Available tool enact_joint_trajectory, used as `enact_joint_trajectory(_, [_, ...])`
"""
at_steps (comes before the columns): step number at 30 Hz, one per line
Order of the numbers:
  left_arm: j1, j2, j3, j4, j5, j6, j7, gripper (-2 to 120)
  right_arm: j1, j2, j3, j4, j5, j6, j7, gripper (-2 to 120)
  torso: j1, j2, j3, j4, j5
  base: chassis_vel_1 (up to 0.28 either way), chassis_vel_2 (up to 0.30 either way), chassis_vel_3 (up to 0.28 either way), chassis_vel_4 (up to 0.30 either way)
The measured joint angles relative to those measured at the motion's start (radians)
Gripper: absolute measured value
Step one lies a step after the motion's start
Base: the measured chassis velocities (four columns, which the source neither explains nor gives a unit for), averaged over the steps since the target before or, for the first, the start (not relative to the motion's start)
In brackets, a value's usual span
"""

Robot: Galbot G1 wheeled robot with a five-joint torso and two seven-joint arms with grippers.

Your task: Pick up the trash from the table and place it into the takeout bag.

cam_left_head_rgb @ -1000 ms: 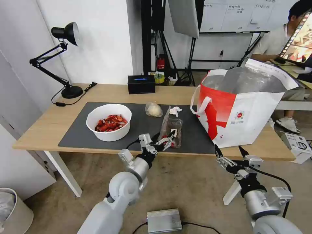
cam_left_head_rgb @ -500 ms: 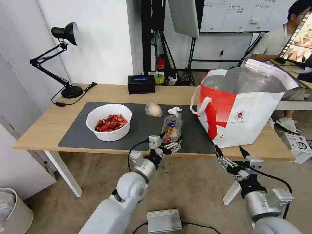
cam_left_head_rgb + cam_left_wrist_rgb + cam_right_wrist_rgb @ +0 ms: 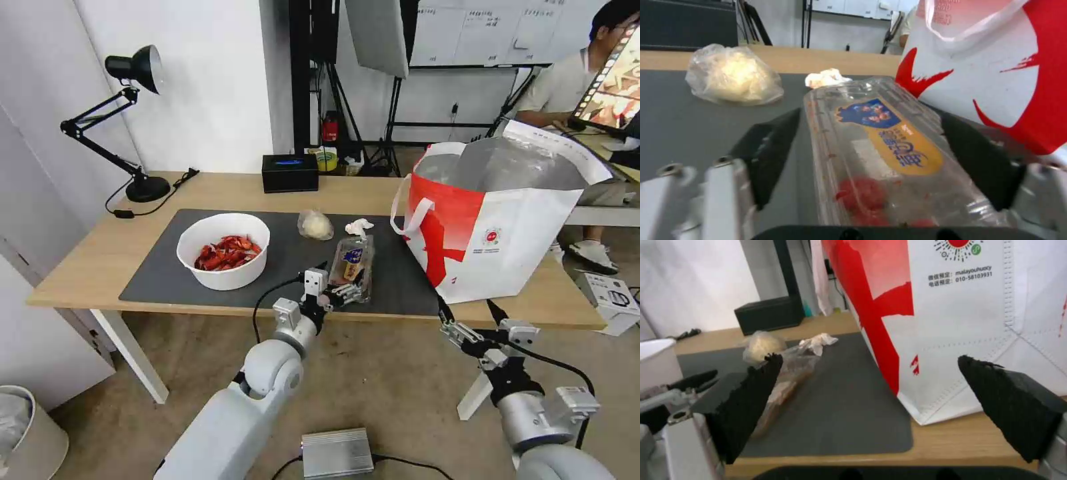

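Takeout bag (image 3: 497,220) just beside clamshell box (image 3: 352,259)

Glossy clear plastic clamshell box (image 3: 876,146) with a blue-and-yellow paper label; matt dark grey mat (image 3: 280,260) on the smooth light-wood table (image 3: 93,253); crinkled silver foil lining (image 3: 507,167).

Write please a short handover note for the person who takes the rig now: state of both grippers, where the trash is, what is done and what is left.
Left gripper: jaws open, either side of the clamshell box, not shut on it.
Right gripper: open, idle at the table edge near the takeout bag.
On the mat: bowl of crayfish shells, small clear bag, tissue, clamshell.
Done: nothing seen bagged.
Left: all four items.
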Motion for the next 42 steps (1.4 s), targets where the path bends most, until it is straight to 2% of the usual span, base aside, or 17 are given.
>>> enact_joint_trajectory(2, [0.0,0.001,0.002,0.001,0.004,0.0,0.0,75,0.007,-0.001,-0.003,-0.002,0.009,0.0,0.004,100,0.0,0.0,0.0,0.0001,0.0,0.0,0.0,0.0,0.0])
enact_joint_trajectory(4, [0.0,0.003,0.008,0.002,0.007,0.0,-0.001,65,0.022,-0.003,-0.01,-0.006,0.031,0.0,0.015,100,0.0,0.0,0.0,0.0001,0.0,0.0,0.0,0.0,0.0])
enact_joint_trajectory(8, [0.0,0.004,0.013,0.001,0.006,0.0,-0.001,57,0.038,-0.004,-0.017,-0.011,0.052,-0.002,0.026,100,0.0,0.0,0.0,0.0001,0.0001,0.0,0.0,0.0,0.0])
enact_joint_trajectory(11, [0.004,0.006,0.02,-0.005,0.004,0.014,0.003,37,0.079,0.0,-0.045,-0.025,0.084,-0.009,0.048,100,0.0,0.0,0.0,0.0001,0.0,0.0,0.0,0.0,0.0])
enact_joint_trajectory(13, [0.004,0.006,0.021,-0.003,0.004,0.016,0.006,35,0.086,0.002,-0.05,-0.028,0.091,-0.01,0.051,100,0.0,0.0,0.0,0.0001,0.0,0.0,0.0,0.0,0.0])
enact_joint_trajectory(15, [0.007,0.004,0.024,0.004,0.011,0.019,0.021,25,0.106,0.01,-0.063,-0.035,0.12,-0.017,0.065,100,0.0,0.0,0.0,0.0001,0.0,0.0,0.0,0.0,0.0])
enact_joint_trajectory(17, [0.007,0.003,0.024,0.005,0.012,0.019,0.023,23,0.108,0.011,-0.064,-0.036,0.125,-0.018,0.067,100,0.0,0.0,0.0,0.0001,0.0,0.0,0.0,0.0,0.0])
enact_joint_trajectory(19, [0.008,0.001,0.029,0.011,0.023,0.02,0.027,10,0.13,0.014,-0.066,-0.049,0.177,-0.032,0.081,100,0.0,0.0,0.0,0.0001,0.0,0.0,0.0,0.0,0.0])
enact_joint_trajectory(20, [0.008,0.001,0.029,0.011,0.023,0.02,0.027,10,0.13,0.014,-0.066,-0.049,0.177,-0.032,0.081,100,0.0,0.0,0.0,0.0001,0.0,0.0,0.0,0.0,0.0])
enact_joint_trajectory(23, [0.009,-0.003,0.032,0.017,0.036,0.02,0.028,0,0.151,0.008,-0.066,-0.063,0.236,-0.046,0.095,100,0.0,0.0,0.0,0.0001,0.0,0.0,0.0,0.0,0.0])
enact_joint_trajectory(25, [0.009,-0.004,0.032,0.017,0.038,0.02,0.028,0,0.155,0.007,-0.066,-0.065,0.249,-0.05,0.098,100,0.0,0.0,0.0,0.0001,0.0,0.0,0.0,0.0,0.0])
enact_joint_trajectory(27, [0.011,-0.006,0.032,0.019,0.049,0.02,0.028,0,0.191,-0.001,-0.068,-0.073,0.337,-0.075,0.119,100,0.0,0.0,0.0,0.0,0.0,0.0,0.0,0.0,0.0])
enact_joint_trajectory(29, [0.011,-0.006,0.032,0.019,0.051,0.02,0.028,0,0.203,-0.002,-0.069,-0.075,0.364,-0.083,0.126,100,0.0,0.0,0.0,0.0,0.0,0.0,0.0,0.0,0.0])
enact_joint_trajectory(31, [0.012,-0.005,0.032,0.019,0.055,0.02,0.028,0,0.259,-0.009,-0.069,-0.095,0.488,-0.117,0.157,100,0.0,0.0,0.0,0.0001,0.0,0.0,0.0,0.0,0.0])
enact_joint_trajectory(42, [0.008,-0.002,0.027,0.018,0.058,0.02,0.027,0,0.339,-0.01,-0.074,-0.173,0.687,-0.165,0.197,100,0.0,0.0,0.0,0.0001,0.0,0.0,0.0,0.0,0.0])
